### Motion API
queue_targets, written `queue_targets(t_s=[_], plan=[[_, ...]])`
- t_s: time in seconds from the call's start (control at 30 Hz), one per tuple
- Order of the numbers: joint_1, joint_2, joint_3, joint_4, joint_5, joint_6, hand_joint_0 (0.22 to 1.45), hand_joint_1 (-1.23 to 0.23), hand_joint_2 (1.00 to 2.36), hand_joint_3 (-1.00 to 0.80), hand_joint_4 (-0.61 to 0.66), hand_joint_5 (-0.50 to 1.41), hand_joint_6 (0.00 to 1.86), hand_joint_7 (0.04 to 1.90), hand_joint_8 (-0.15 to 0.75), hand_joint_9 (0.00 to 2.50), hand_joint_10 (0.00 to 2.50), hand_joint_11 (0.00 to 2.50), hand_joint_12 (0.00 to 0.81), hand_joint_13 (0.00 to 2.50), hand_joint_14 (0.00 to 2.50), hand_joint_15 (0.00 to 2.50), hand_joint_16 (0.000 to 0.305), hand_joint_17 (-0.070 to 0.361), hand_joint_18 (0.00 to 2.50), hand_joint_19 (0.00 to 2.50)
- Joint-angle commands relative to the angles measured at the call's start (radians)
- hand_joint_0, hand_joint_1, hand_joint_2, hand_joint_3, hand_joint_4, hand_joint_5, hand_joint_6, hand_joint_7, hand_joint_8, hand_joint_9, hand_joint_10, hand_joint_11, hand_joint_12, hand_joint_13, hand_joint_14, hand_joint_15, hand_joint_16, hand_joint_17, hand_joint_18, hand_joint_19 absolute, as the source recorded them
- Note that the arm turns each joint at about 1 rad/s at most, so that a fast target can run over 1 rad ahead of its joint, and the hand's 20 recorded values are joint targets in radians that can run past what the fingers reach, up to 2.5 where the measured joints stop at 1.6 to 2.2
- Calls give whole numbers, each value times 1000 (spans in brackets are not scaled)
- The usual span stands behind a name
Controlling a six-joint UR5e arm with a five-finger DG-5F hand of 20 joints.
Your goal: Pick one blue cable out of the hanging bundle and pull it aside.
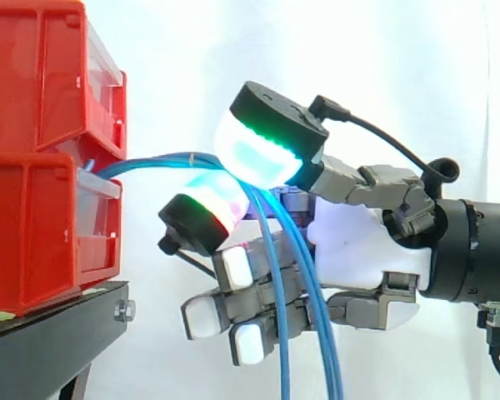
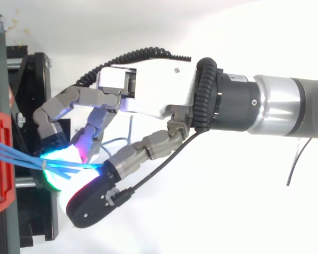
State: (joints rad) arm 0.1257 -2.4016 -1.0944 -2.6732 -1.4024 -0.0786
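Several thin blue cables (image 1: 284, 367) leave the lower red bin (image 1: 33, 233), arch to the right and hang down in front of my hand (image 1: 358, 242). The hand reaches in from the right with its palm toward the bins. One large pad (image 1: 258, 150), glowing green and cyan, presses on the cables from above. A second pad (image 1: 212, 204), glowing cyan and red, meets them from below, so the cables are pinched between the two. The other fingers curl loosely lower down. From above, the blue cables (image 2: 21, 156) run from the bin edge into the glowing pads of the hand (image 2: 148, 87).
Two red bins are stacked at the left, the upper one (image 1: 33, 83) above the lower, on a black stand (image 1: 50, 333). A white curtain hangs behind. In the top view, the stand (image 2: 34, 106) lies along the left edge.
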Motion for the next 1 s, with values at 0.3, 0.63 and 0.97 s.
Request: queue_targets(t_s=[0.3,0.63,0.97], plan=[[-17,16,1,-34,-12,-1,540,-739,1000,-500,68,-85,896,1196,349,1186,14,477,338,1033,19,490,45,101,1000,508],[-18,16,1,-33,-12,-1,463,-541,1000,-500,96,-87,869,1226,382,1179,12,462,385,1027,16,492,54,123,1047,537],[-21,27,1,-34,-12,-10,534,-663,1020,-105,162,-123,895,1229,393,1135,13,487,394,1019,18,498,56,126,1045,544]])
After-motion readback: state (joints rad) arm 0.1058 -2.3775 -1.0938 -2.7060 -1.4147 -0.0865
